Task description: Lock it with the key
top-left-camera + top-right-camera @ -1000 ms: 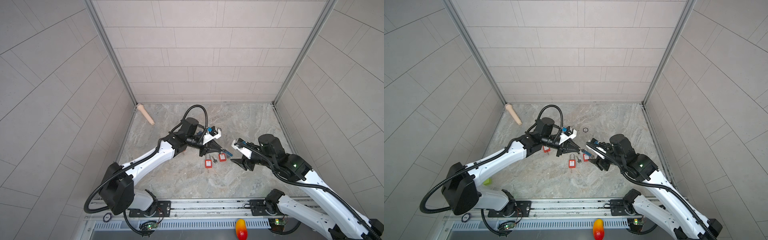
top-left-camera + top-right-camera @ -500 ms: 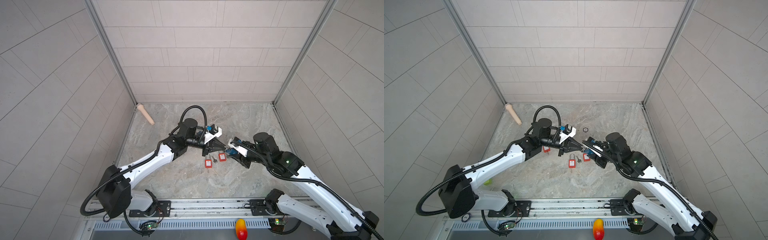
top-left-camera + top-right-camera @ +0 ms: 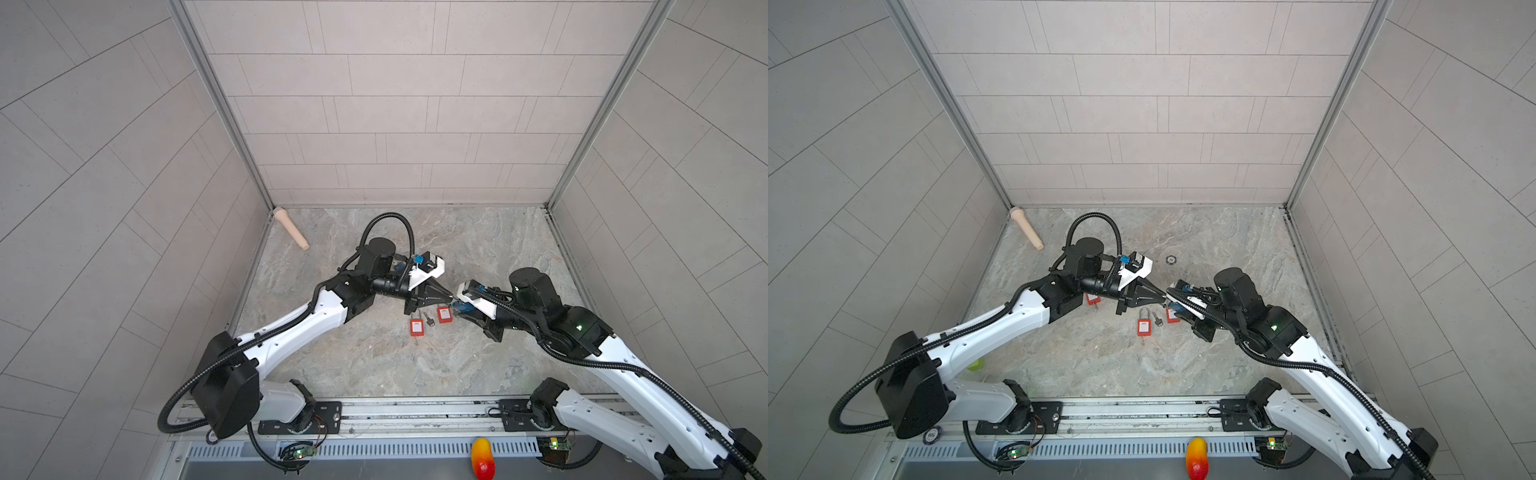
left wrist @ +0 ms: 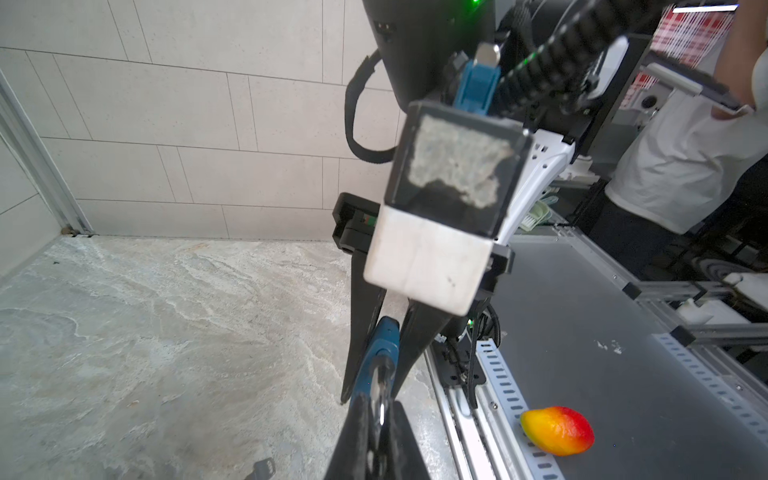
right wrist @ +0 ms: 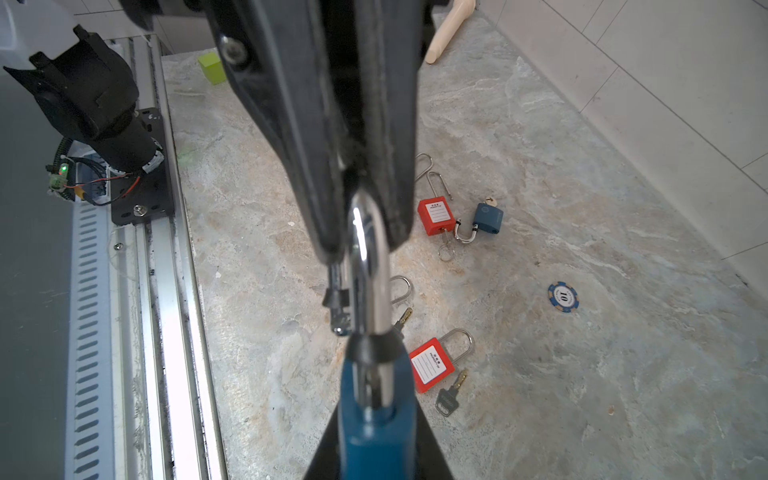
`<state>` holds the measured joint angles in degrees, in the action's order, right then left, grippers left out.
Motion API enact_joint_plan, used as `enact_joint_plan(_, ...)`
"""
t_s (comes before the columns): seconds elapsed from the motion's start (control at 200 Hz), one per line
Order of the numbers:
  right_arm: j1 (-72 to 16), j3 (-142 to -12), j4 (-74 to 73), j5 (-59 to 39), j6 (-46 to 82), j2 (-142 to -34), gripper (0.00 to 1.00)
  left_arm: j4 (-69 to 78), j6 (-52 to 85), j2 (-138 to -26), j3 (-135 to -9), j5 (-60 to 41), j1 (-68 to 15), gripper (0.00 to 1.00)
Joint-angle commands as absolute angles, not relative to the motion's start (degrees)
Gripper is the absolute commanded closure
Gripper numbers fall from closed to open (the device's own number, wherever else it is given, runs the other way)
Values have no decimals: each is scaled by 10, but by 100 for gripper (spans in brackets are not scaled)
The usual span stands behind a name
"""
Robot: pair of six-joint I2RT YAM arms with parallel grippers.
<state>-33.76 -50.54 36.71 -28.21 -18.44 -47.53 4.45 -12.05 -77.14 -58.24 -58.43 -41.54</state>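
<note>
Padlocks (image 3: 1144, 328): three red, two blue

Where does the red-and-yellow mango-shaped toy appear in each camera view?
Both top views: the red-and-yellow mango-shaped toy sits at the bottom edge, right of centre.
Left wrist: the toy is lower right in the picture.
Right wrist: not in it.
Shared landmark: the slotted silver rail beside the toy.
</note>
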Motion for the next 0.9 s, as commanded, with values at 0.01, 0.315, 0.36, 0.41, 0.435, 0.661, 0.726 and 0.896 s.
enact_joint_plan(0.01, -340, -523, 368, -308, -188, -466, 97, -64, -212, -745, -617, -558, -416, 66)
enact_joint_plan(0.315, -339, -533, 384, -332, -191, -486, 98, -162, -278, -747, -651, -545, -416, 63)
enact_joint_plan(0.36, -339, -536, 384, -337, -195, -488, 98, -163, -278, -752, -656, -547, -416, 63)
enact_joint_plan(0.41, -340, -541, 384, -339, -195, -491, 98, -164, -279, -756, -661, -551, -417, 63)
enact_joint_plan(0.435, -339, -542, 385, -340, -196, -492, 98, -164, -279, -757, -663, -552, -419, 63)
enact_joint_plan(0.661, -339, -552, 385, -346, -199, -502, 98, -179, -284, -770, -672, -567, -430, 68)
enact_joint_plan(0.726, -340, -554, 385, -348, -199, -503, 99, -189, -290, -772, -672, -566, -432, 69)
enact_joint_plan(0.896, -339, -561, 393, -365, -208, -515, 100, -194, -300, -777, -679, -563, -439, 84)
